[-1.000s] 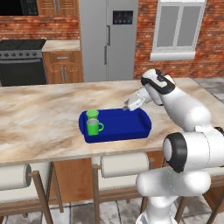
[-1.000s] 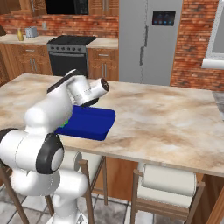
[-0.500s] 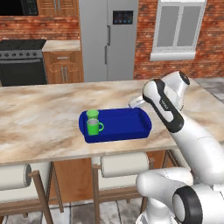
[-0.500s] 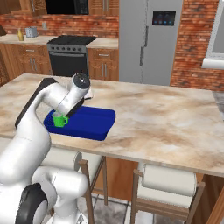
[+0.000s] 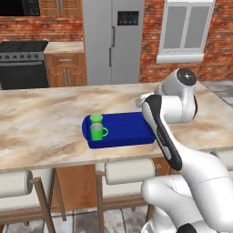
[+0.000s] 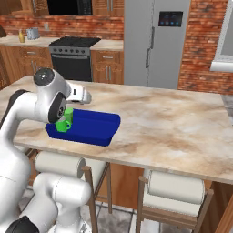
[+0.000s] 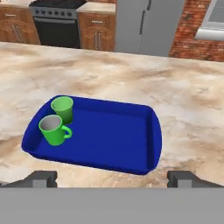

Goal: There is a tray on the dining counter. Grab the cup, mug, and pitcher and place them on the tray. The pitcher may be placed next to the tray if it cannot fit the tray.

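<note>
The deep-blue tray (image 7: 151, 131) lies on the beige dining counter (image 7: 183, 96). In its left end stand the handleless green cup (image 7: 62, 108) and, just in front of it, the green mug (image 7: 53, 129) with its handle to the right; both are upright. The same cup (image 5: 96, 119), mug (image 5: 97, 132) and tray (image 5: 123, 129) show in the left base view. My gripper (image 7: 112, 177) hangs above the tray, open, with nothing between its fingertips (image 7: 41, 178). The hand (image 6: 81, 95) sits to the right of the cups. The yellow pitcher (image 6: 21, 35) stands far off on the back kitchen counter.
A grey toaster (image 6: 32, 32) stands beside the pitcher. The black stove (image 6: 75, 57) and steel fridge (image 6: 157, 43) line the back wall. Padded stools (image 6: 175, 186) are tucked under the dining counter's near edge. My folded arm (image 5: 159, 123) covers the tray's right end in the left base view.
The arm has folded and its elbow has swung round, lifting the hand away from the tray. Cup, mug and tray stay put. The gripper stays open.
</note>
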